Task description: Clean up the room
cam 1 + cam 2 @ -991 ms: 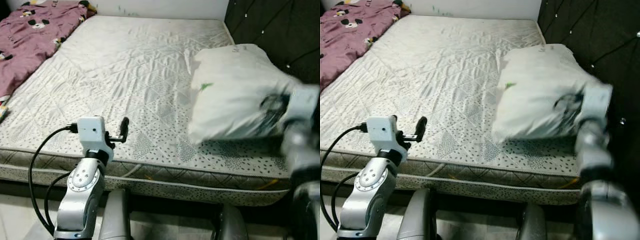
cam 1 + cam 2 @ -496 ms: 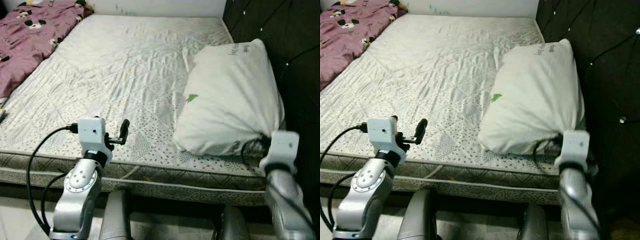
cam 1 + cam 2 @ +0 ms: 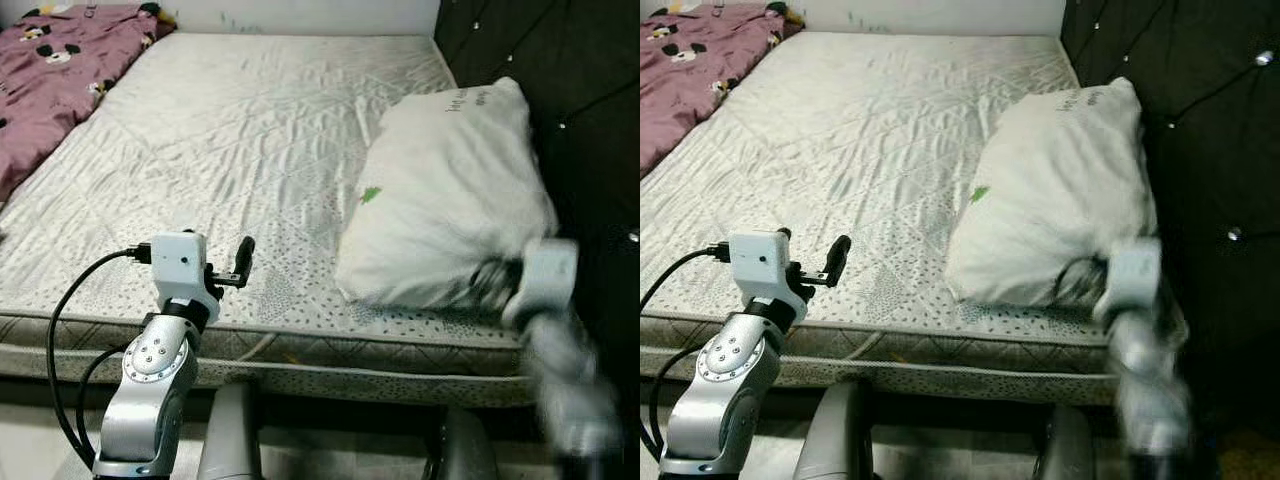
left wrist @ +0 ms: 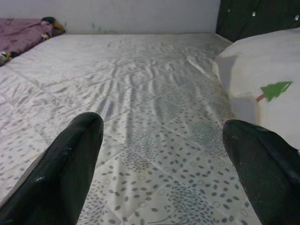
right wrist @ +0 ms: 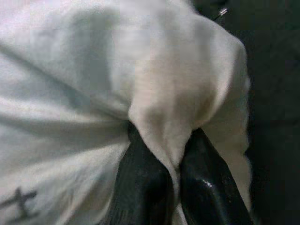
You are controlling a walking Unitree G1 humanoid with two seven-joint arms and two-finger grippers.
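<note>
The pillow is soft white cloth, matt and creased where the right hand pinches it with glossy black plastic fingers. The mattress is quilted, faintly sheeny fabric. The blanket is matt pink cloth. The headboard looks dark and tufted.

A bare mattress bears a white pillow and maroon blanket

Mattress: I see off-white quilting, with grey speckles near the front edge.
Pillow: white, I make out a small green tree mark and dark lettering.
Blanket: mauve-pink, with black-and-white panda faces.
Headboard: black, tufted, with shiny studs.
Left gripper: black fingers; arm silver, white wrist block.
Right gripper: black fingers too.
</note>
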